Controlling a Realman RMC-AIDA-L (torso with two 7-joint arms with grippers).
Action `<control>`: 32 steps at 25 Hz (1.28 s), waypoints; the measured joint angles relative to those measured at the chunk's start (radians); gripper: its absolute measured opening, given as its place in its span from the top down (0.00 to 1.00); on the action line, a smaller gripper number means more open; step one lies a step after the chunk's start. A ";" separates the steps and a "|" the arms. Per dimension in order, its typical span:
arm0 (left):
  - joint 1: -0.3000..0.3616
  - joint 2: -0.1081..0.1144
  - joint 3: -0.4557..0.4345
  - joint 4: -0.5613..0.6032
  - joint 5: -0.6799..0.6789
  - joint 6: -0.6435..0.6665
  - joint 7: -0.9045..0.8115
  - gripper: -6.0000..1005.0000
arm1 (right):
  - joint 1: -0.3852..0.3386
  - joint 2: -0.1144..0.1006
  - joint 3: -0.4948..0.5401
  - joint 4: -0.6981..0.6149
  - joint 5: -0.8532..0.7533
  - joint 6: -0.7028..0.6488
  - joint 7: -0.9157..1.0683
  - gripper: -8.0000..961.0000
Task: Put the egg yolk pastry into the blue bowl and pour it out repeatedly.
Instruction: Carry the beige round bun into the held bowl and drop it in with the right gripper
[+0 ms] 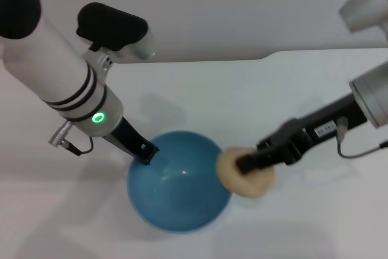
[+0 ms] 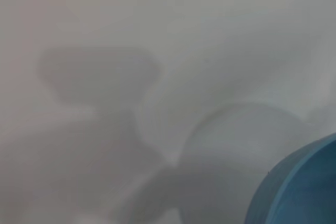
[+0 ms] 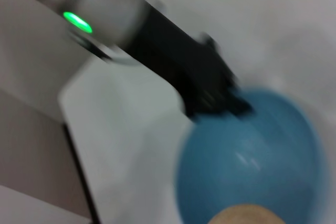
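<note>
The blue bowl [image 1: 179, 183] sits low in the middle of the head view, on the white table. My left gripper [image 1: 147, 153] is shut on the bowl's far left rim. My right gripper [image 1: 245, 164] is shut on the egg yolk pastry [image 1: 245, 175], a pale tan round lump held right at the bowl's right rim, just outside it. In the right wrist view the bowl [image 3: 252, 156] shows empty, the pastry [image 3: 247, 216] is at its near edge, and the left arm's black gripper [image 3: 210, 90] is on the far rim. The left wrist view shows only a piece of the bowl [image 2: 299, 187].
The white table [image 1: 242, 95] runs back to a far edge with a grey wall behind. Its left edge shows in the right wrist view [image 3: 79, 150]. Shadows of the arm and bowl lie on the table in the left wrist view.
</note>
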 joint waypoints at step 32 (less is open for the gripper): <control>0.146 0.000 0.160 -0.170 0.006 0.300 0.003 1.00 | -0.215 -0.002 0.380 0.041 0.295 0.393 -0.112 0.63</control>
